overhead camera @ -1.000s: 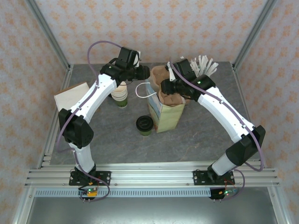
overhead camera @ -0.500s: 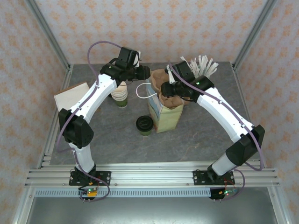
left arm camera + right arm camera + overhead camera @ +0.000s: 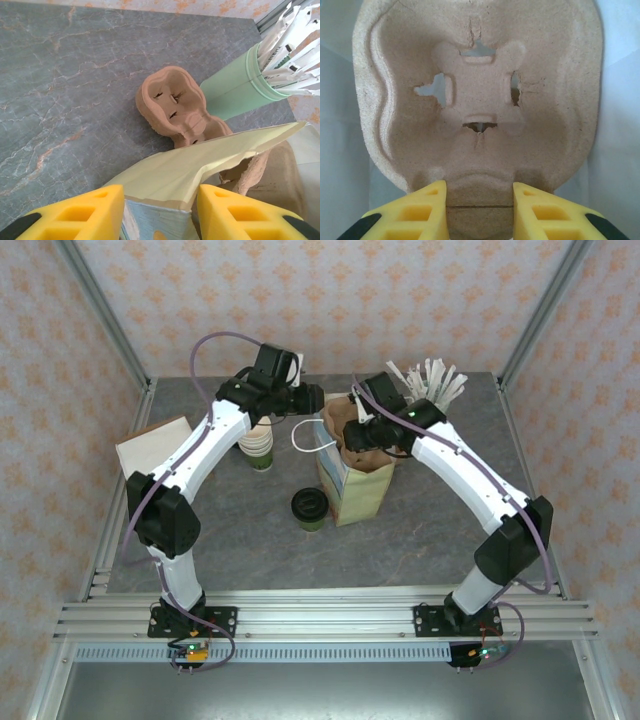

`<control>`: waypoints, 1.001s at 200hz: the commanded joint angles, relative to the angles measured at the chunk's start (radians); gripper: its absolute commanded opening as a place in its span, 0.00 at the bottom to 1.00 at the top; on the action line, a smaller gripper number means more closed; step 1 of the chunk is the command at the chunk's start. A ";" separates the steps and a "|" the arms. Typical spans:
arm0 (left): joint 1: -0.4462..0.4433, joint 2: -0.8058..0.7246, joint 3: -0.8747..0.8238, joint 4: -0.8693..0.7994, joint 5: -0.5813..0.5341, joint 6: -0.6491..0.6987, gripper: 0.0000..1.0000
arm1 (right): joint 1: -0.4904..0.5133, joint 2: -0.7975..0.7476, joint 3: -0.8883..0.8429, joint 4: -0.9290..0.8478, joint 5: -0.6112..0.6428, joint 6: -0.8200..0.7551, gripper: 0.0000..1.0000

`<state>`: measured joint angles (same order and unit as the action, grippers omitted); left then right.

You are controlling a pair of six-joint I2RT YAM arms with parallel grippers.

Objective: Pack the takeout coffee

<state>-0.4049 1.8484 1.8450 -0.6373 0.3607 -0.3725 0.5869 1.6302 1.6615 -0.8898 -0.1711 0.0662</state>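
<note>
My right jaws are pinching the pulp cup carrier (image 3: 480, 100) at the paper bag (image 3: 362, 492) mouth, can't tell if the left jaws straddling its rim are gripping, and the takeout coffee (image 3: 310, 506) sits on the bench (image 3: 425, 532) just left of it.

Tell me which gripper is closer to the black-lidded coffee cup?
Right. The right gripper holds a tray over the bag beside the cup; left gripper sits farther back.
</note>
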 commanded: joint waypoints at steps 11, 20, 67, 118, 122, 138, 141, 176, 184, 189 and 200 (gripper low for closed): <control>0.008 -0.035 -0.013 0.006 0.013 -0.012 0.43 | 0.008 -0.011 0.040 -0.057 0.036 -0.018 0.32; 0.008 -0.036 -0.011 0.006 0.014 -0.012 0.43 | 0.008 -0.010 0.040 -0.060 0.034 -0.018 0.32; 0.008 -0.045 -0.004 0.010 0.012 -0.011 0.47 | 0.007 0.005 0.027 -0.078 0.018 -0.016 0.32; 0.008 -0.060 -0.004 0.024 0.013 -0.011 0.51 | 0.008 0.038 0.024 -0.086 0.014 -0.020 0.32; 0.006 -0.061 -0.006 0.026 0.014 -0.011 0.52 | 0.007 0.040 0.027 -0.088 0.015 -0.021 0.32; 0.006 -0.067 -0.007 0.033 0.015 -0.012 0.54 | 0.007 0.050 0.036 -0.094 0.017 -0.023 0.32; 0.006 -0.069 -0.007 0.037 0.016 -0.012 0.55 | 0.008 0.052 0.038 -0.094 0.017 -0.024 0.32; 0.005 -0.091 -0.026 0.073 0.038 -0.019 0.70 | 0.007 0.080 0.058 -0.106 0.028 -0.030 0.32; 0.003 -0.097 -0.030 0.077 0.039 -0.019 0.71 | 0.007 0.086 0.061 -0.105 0.030 -0.031 0.32; 0.003 -0.099 -0.029 0.077 0.038 -0.019 0.72 | 0.007 0.090 0.062 -0.106 0.031 -0.031 0.32; 0.003 -0.106 -0.030 0.079 0.037 -0.019 0.73 | 0.007 0.097 0.064 -0.107 0.034 -0.032 0.32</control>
<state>-0.4049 1.7973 1.8229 -0.6037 0.3851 -0.3920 0.5869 1.7050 1.6890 -0.9646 -0.1711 0.0502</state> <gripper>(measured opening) 0.718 0.319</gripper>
